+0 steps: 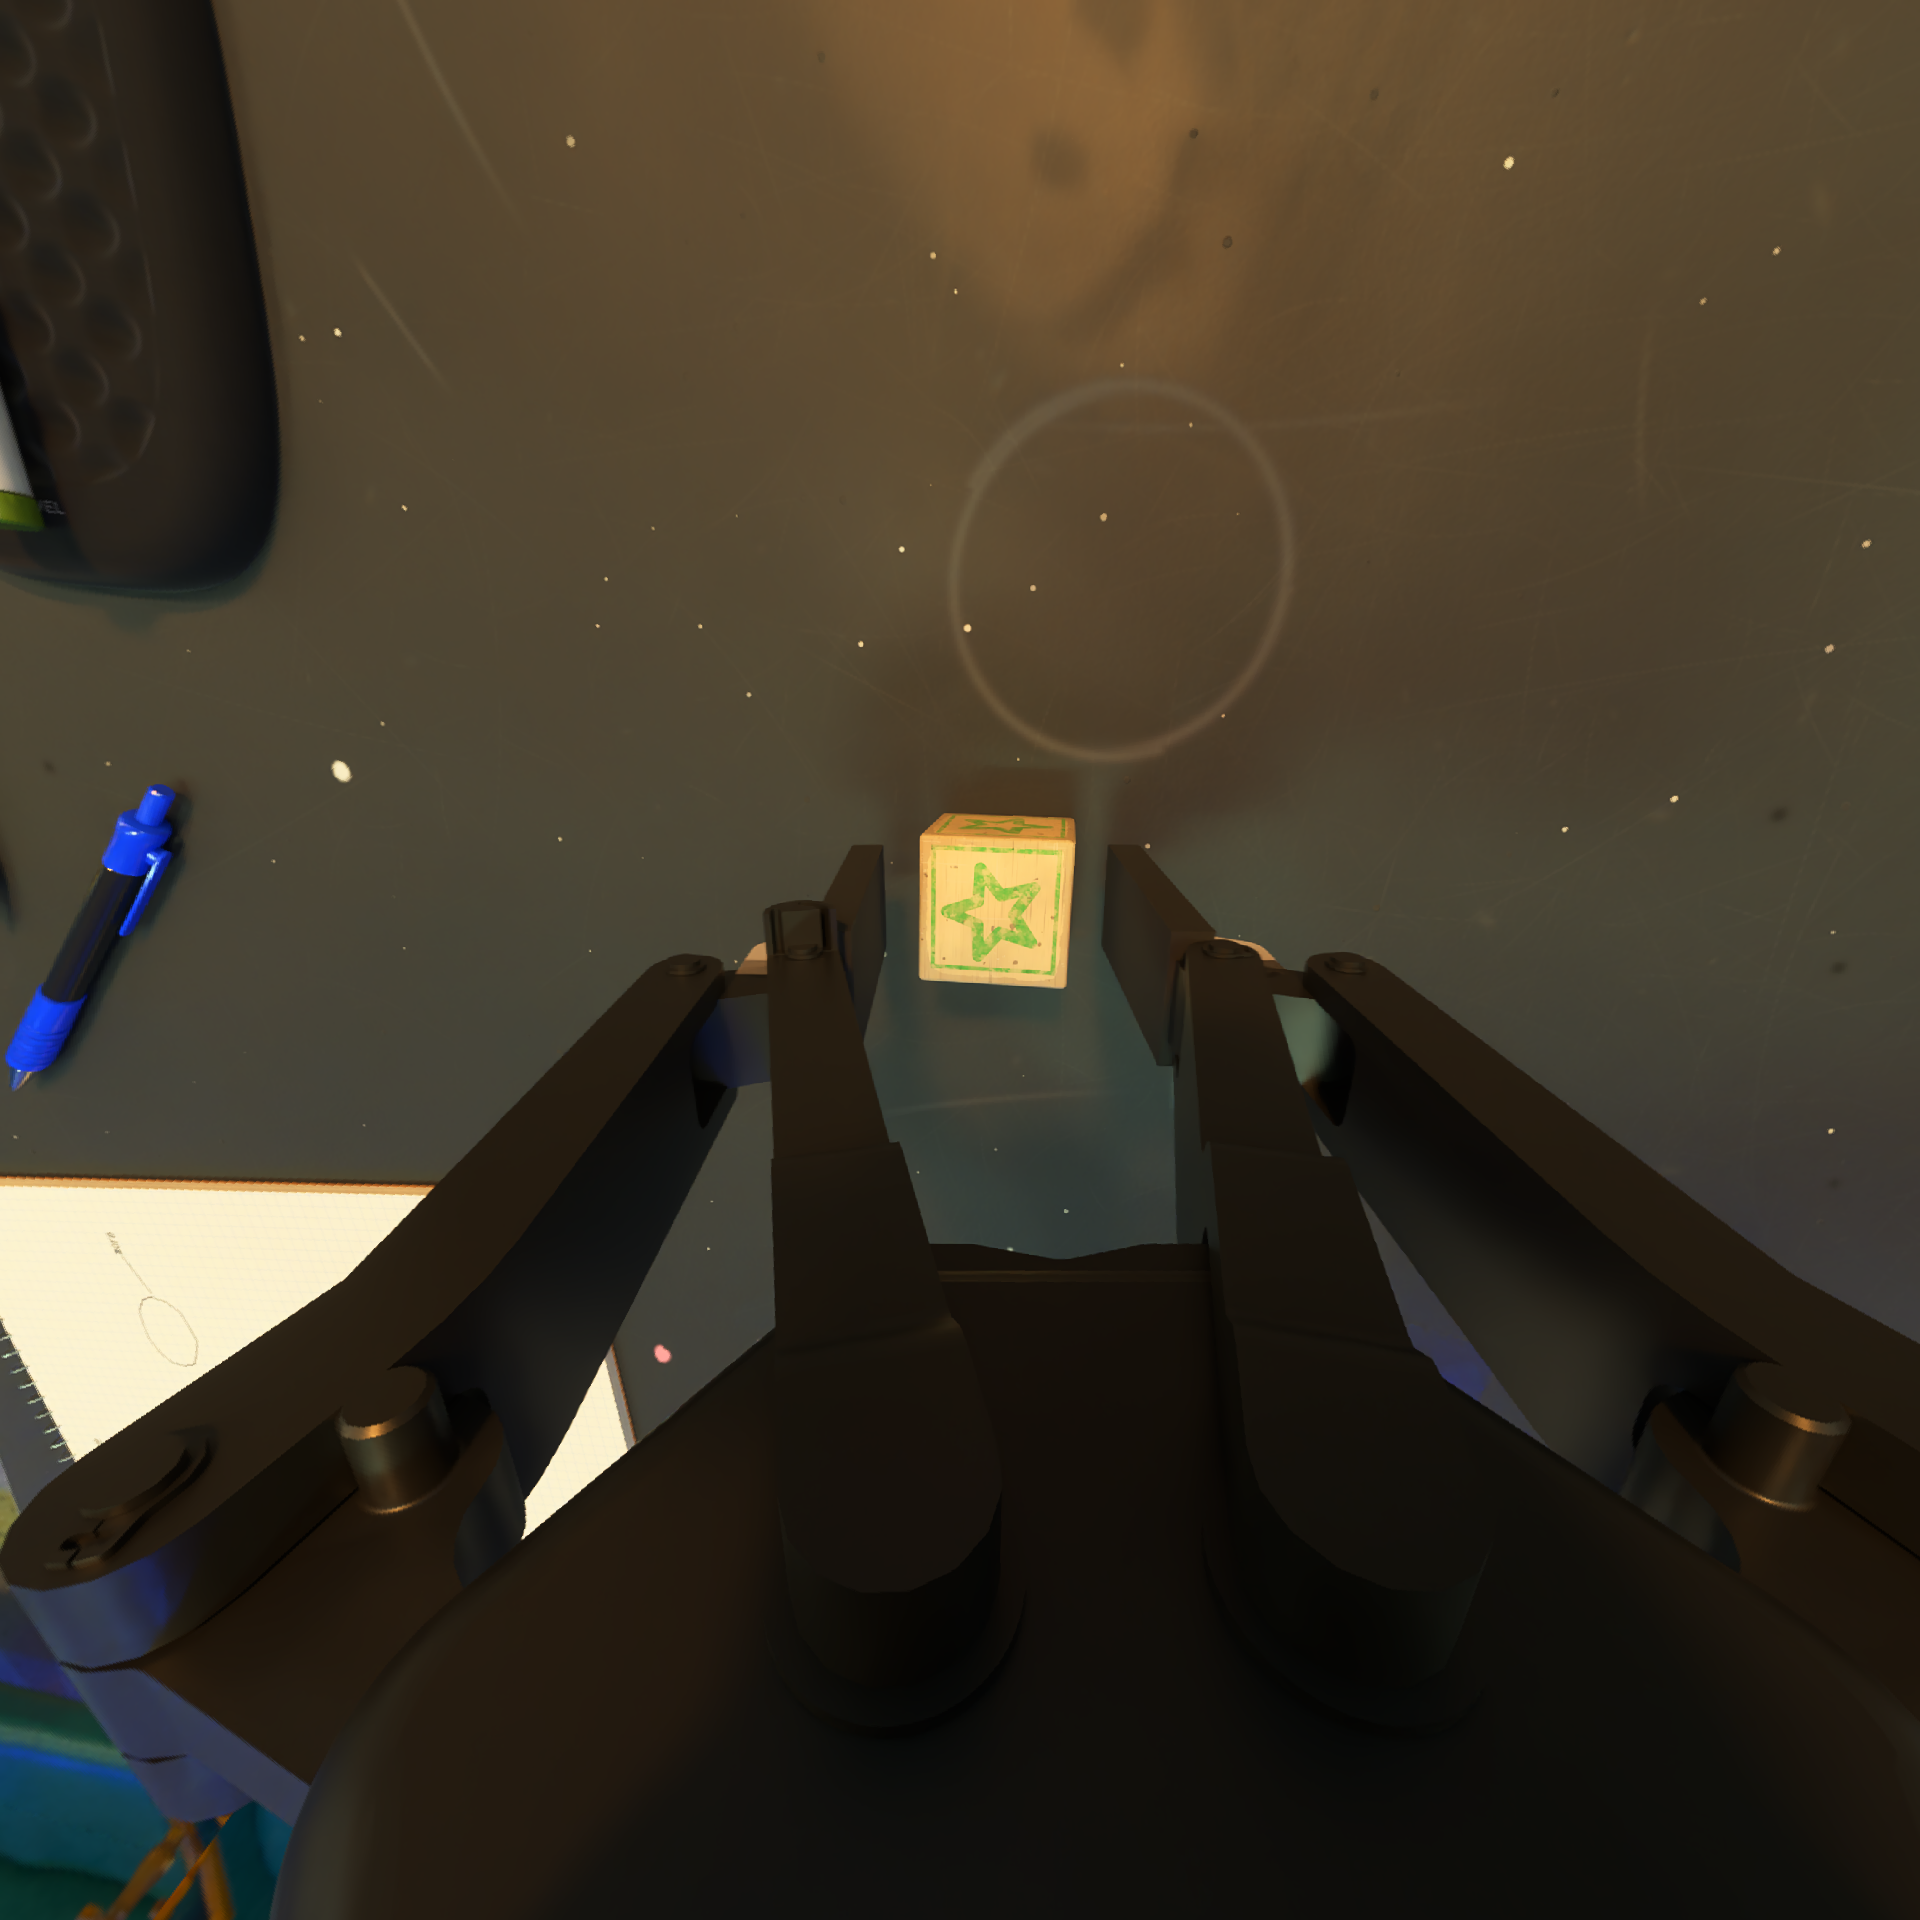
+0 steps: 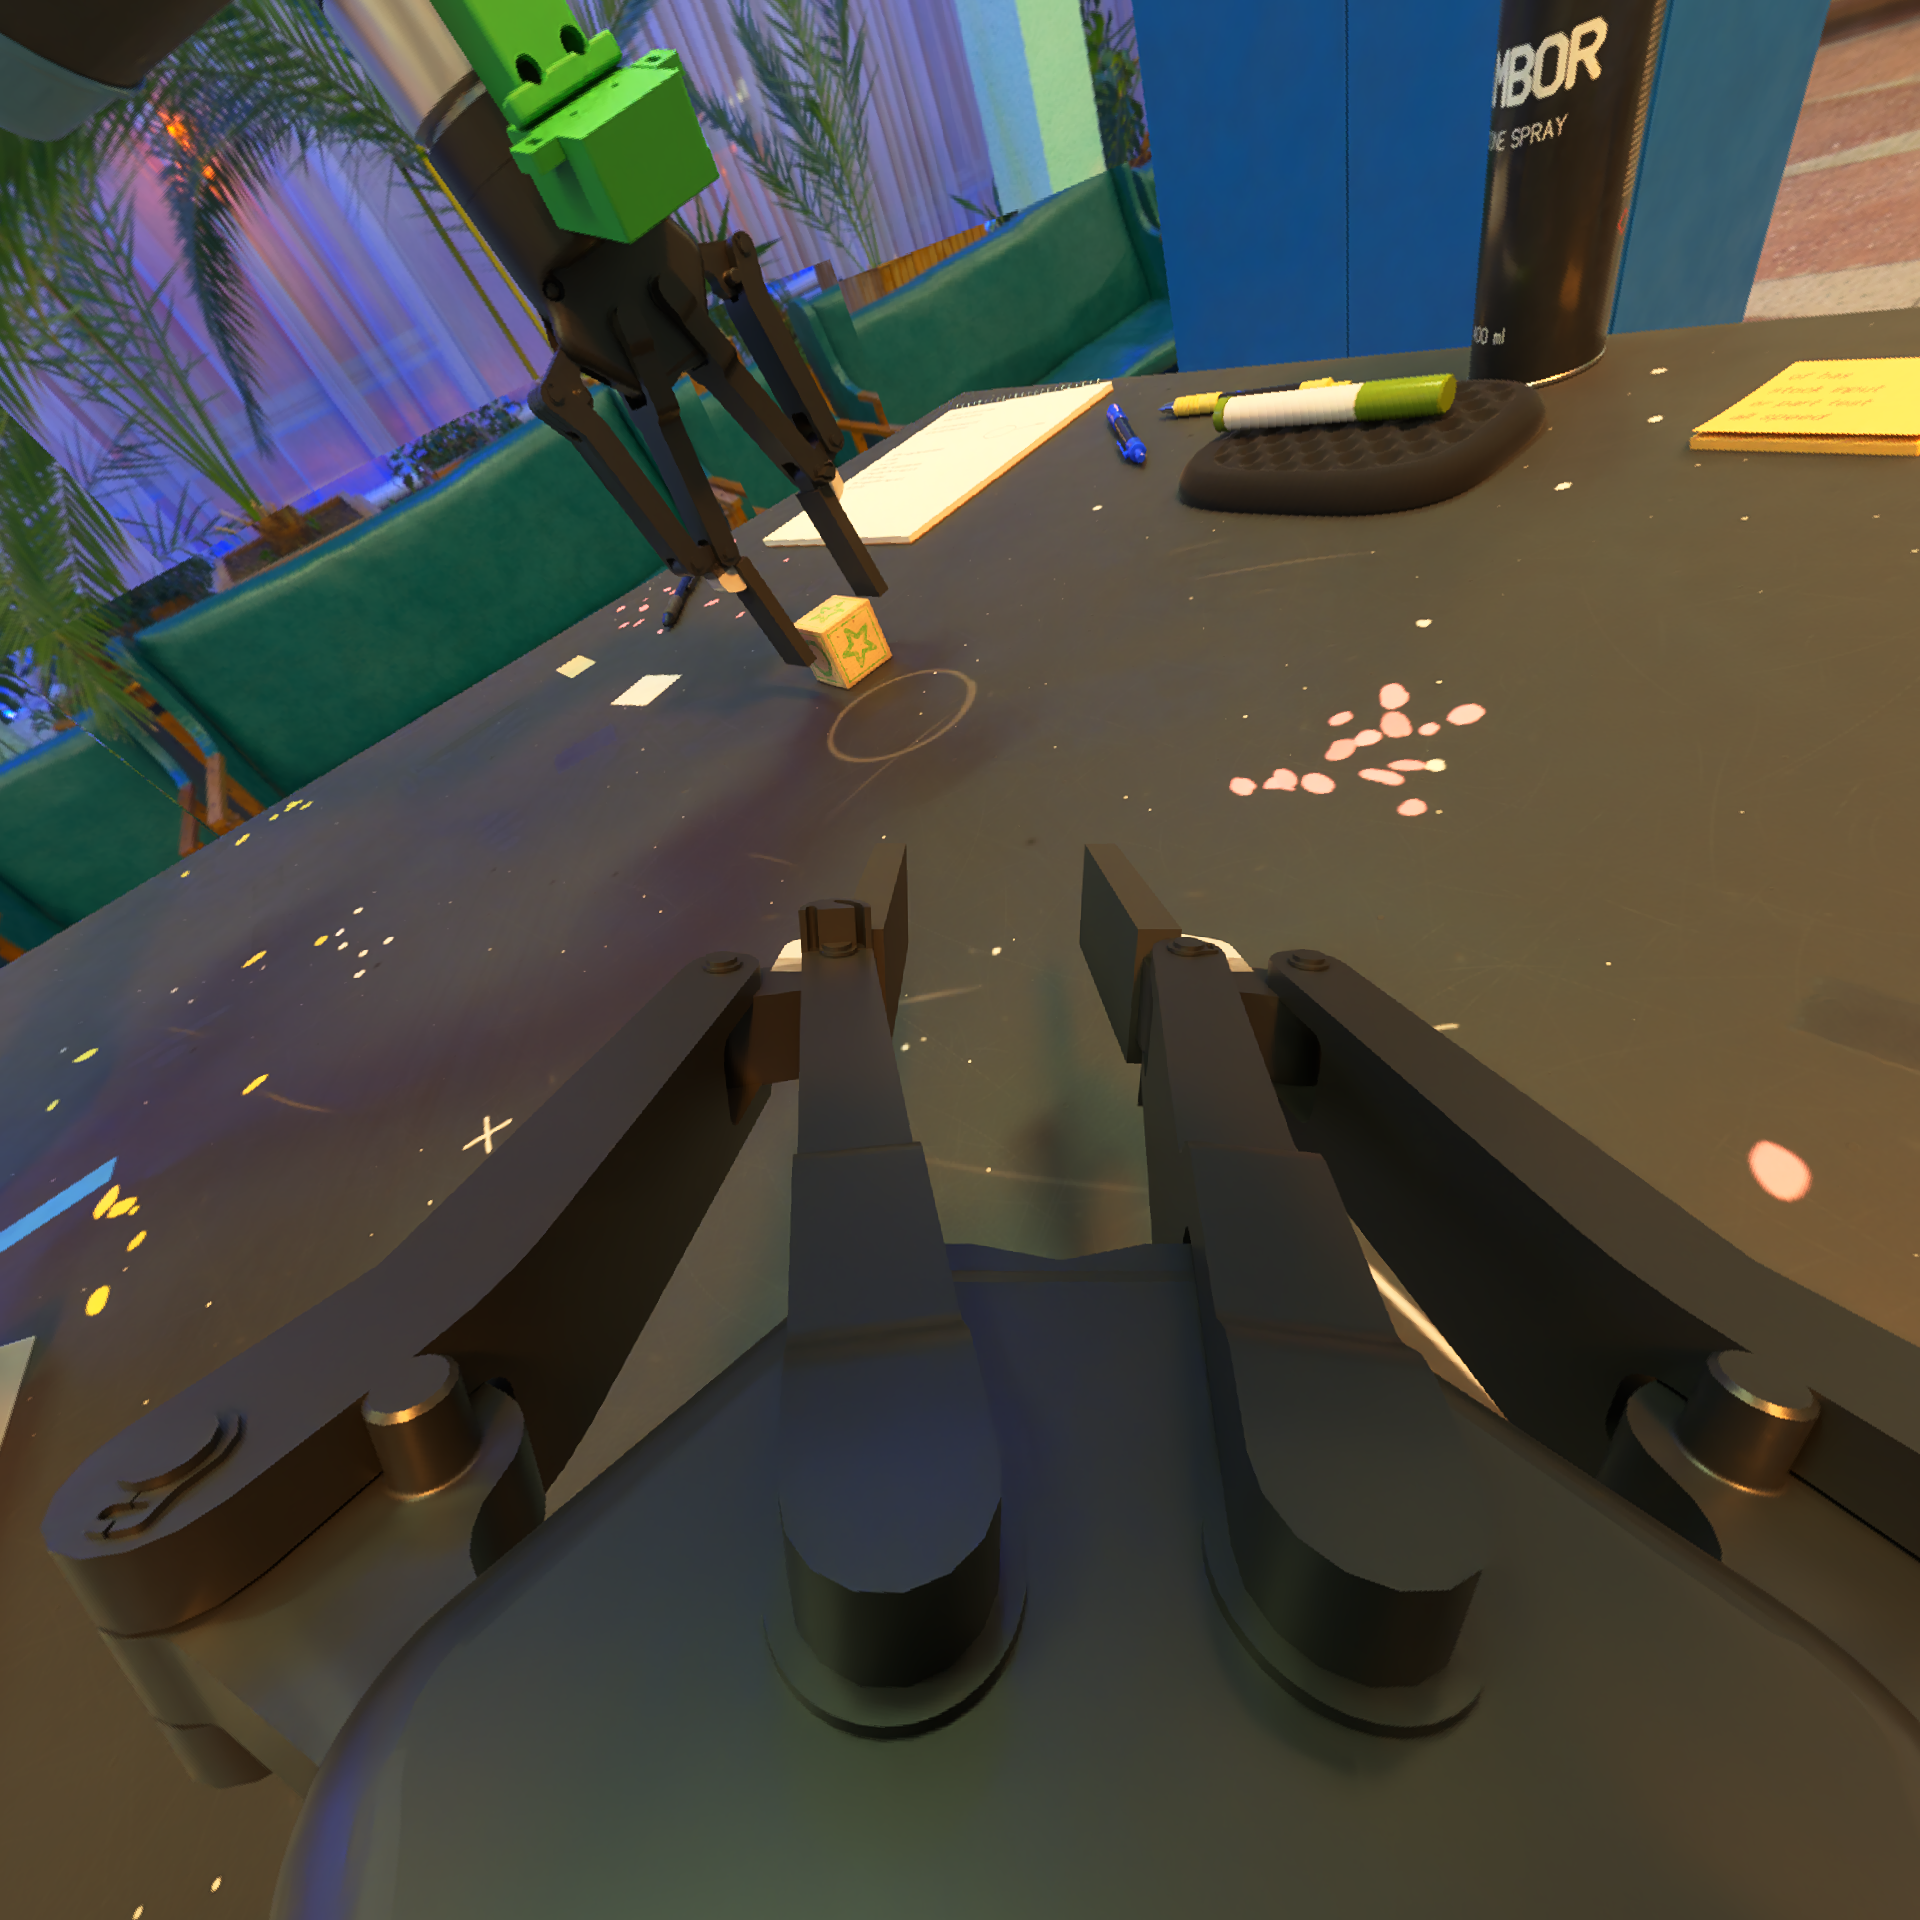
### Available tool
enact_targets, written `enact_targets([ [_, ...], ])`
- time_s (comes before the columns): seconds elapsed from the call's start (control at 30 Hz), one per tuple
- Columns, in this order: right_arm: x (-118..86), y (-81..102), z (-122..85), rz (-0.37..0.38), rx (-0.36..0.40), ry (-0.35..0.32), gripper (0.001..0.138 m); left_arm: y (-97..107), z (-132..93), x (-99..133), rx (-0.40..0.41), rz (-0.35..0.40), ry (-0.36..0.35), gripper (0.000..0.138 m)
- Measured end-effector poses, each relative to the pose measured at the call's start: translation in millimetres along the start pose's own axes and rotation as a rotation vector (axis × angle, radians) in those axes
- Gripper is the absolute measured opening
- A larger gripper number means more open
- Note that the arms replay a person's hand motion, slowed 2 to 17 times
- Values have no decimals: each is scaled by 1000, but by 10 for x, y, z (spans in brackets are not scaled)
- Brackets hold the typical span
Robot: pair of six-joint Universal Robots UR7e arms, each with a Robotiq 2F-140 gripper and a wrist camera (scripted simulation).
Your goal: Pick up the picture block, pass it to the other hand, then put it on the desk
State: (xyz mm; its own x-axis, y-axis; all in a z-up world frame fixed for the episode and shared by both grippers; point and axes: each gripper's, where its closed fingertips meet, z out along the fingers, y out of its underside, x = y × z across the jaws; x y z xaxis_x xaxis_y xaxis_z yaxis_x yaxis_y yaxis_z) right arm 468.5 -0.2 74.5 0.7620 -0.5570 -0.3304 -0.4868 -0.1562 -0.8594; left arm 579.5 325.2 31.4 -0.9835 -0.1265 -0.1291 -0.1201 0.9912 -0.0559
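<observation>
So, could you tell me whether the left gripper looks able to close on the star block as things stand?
Probably yes: the left gripper is open with a finger on each side of the star block on the desk, and nothing lies between them.

Dim warm light, soft shadows, sharp focus, wide-angle stretching at edges

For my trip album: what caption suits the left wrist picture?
Open left gripper straddles a star-printed picture block resting on the dark desk.

Pale wooden picture block [image 1: 994, 902] [image 2: 845, 641] w/ green star faces, flat on dark desk [image 1: 1455, 623] [image 2: 1143, 644], beside faint ring mark.
</observation>
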Motion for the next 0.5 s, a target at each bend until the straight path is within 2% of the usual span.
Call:
enact_targets([
  [0.17,2,3,4,7,-1,-5,45,22,23,12,-16,13,13,41],
  [0.5,6,12,12,17,-6,-12,45,29,14,26,-18,26,23,40],
])
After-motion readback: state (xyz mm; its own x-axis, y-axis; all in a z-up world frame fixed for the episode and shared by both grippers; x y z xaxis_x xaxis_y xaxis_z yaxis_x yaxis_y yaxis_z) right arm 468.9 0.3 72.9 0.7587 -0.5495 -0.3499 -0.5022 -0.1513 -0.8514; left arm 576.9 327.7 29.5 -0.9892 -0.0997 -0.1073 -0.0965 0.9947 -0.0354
